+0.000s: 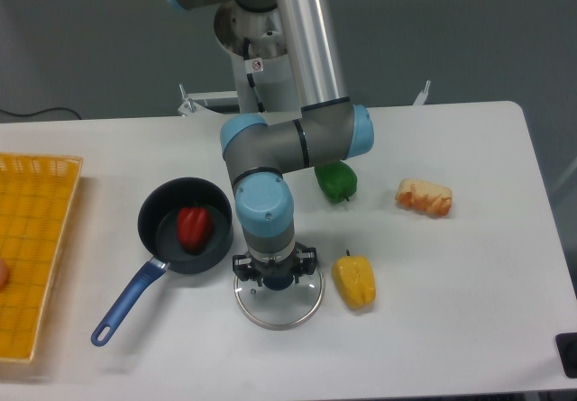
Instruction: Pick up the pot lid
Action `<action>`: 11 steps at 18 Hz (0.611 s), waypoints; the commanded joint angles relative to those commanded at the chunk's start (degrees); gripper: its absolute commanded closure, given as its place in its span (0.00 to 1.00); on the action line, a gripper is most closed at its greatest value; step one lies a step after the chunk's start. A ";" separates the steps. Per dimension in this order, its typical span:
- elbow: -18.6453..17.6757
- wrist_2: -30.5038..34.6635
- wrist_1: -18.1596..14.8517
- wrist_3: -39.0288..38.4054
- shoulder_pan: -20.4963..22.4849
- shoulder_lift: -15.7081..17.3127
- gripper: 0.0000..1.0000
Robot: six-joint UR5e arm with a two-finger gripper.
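Pot lid (279, 316): on the table (451, 333), below the gripper (277, 273)
Grip: around the knob (279, 282); clenched or released, I cannot tell
Yellow item (355, 282): just beside the lid
Pan (155, 210): near the lid, red item (193, 229) inside

We have one view: a fixed camera, set high at the near side of the table (469, 329), facing the arm (257, 144) across it. We look forward and steeply down. Mid-range: we get the table's near and far edges, but the box (45, 239) is cut off at left and the arm runs close to the top. Lid (279, 315) falls below frame centre.
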 joint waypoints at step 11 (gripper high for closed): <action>0.62 -0.09 -0.35 0.61 0.00 0.26 0.40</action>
